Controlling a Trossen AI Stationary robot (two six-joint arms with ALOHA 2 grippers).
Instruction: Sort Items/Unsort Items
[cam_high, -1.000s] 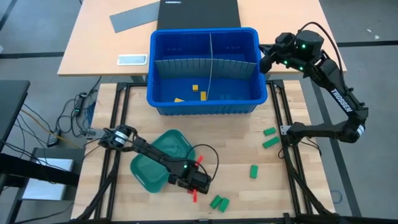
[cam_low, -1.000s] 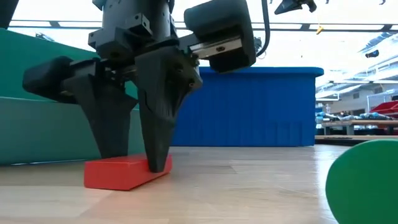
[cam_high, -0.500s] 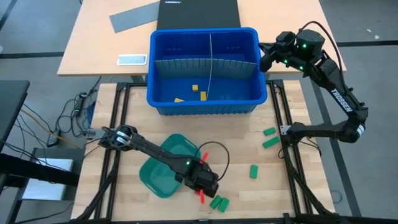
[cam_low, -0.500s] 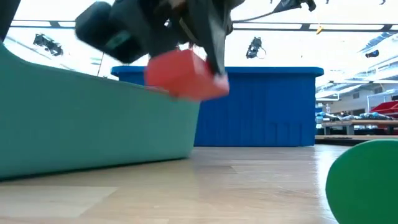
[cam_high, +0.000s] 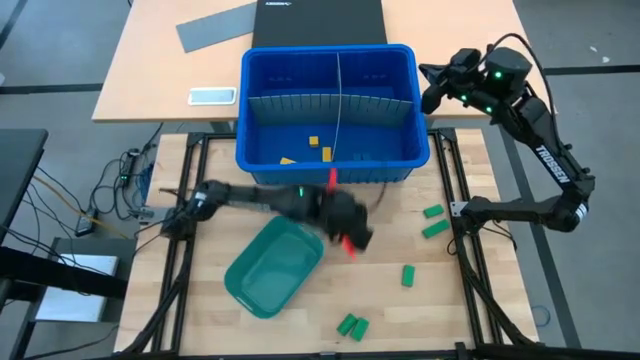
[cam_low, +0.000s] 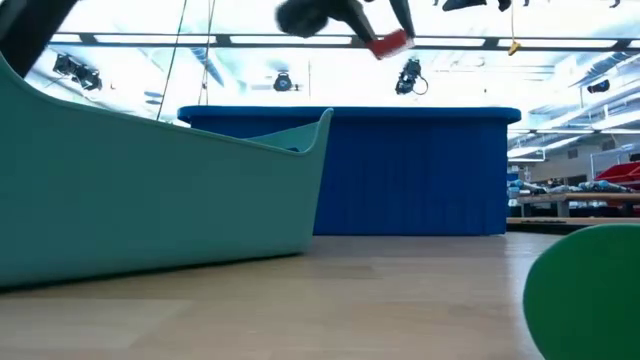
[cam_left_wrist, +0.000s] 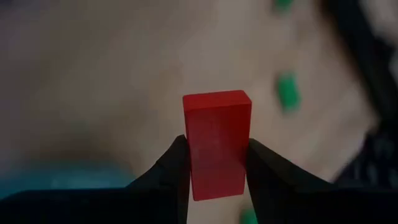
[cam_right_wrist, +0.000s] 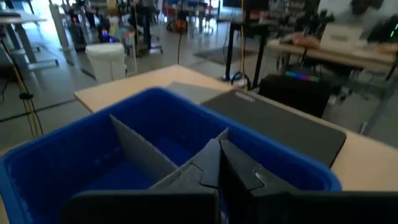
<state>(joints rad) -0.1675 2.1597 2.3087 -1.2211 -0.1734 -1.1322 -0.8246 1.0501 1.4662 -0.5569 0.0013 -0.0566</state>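
Observation:
My left gripper (cam_high: 346, 238) hangs over the middle of the table, between the teal tray (cam_high: 273, 265) and the blue bin (cam_high: 262, 165), shut on a red block (cam_left_wrist: 216, 143). In the low view the red block (cam_low: 390, 43) rides high above the tabletop. A few yellow blocks (cam_high: 312, 145) lie on the bin's floor. Green blocks (cam_high: 433, 212) lie flat on the table at the right and near the front edge (cam_high: 352, 325). My right gripper (cam_right_wrist: 219, 149) is shut and holds nothing, raised by the bin's far right corner (cam_high: 432, 95). My left gripper pinches the red block by its two long sides (cam_left_wrist: 194, 177) between its two fingers (cam_left_wrist: 261, 168), near its middle. The fingers slant downward and run along the block, part of which sticks out past the fingertips. The block is lifted clear of the table.
The blue bin is split by grey dividers (cam_high: 338, 95). Beyond it lie a grey sheet (cam_high: 215, 27), a black case (cam_high: 318, 20) and a small white device (cam_high: 212, 96) on the far table. Bare wood shows between the tray and the green blocks.
My left gripper has taken the red block up off the table by the tray's near right side. It has risen high and swung toward the far edge and the right, toward the blue bin, rolling as it went. The teal tray has shifted a little rightward.

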